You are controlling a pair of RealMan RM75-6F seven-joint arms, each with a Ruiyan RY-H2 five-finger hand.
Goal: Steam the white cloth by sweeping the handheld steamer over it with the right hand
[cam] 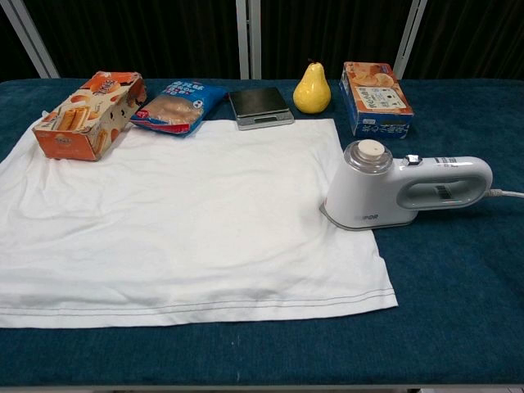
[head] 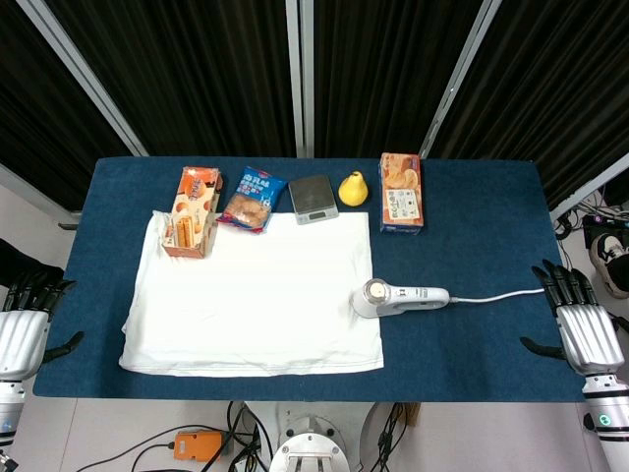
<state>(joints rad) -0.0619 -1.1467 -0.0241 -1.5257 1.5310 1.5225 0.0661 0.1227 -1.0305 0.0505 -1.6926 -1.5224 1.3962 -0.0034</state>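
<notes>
The white cloth [head: 256, 295] [cam: 180, 217] lies spread flat over the left and middle of the blue table. A white handheld steamer [head: 398, 297] [cam: 405, 192] stands upright at the cloth's right edge, its head on the cloth and its handle pointing right, with a cable trailing right. My right hand [head: 580, 329] hangs off the table's right edge, fingers apart, holding nothing, well clear of the steamer. At the left edge, my left hand [head: 25, 329] is also open and empty. The chest view shows neither hand.
Along the back stand an orange snack box [head: 192, 224] [cam: 86, 115] resting on the cloth's corner, a blue snack bag [head: 251, 200] [cam: 176, 106], a small scale [head: 313, 198] [cam: 259, 106], a yellow pear [head: 353, 189] [cam: 312, 90] and another orange box [head: 401, 192] [cam: 375, 98].
</notes>
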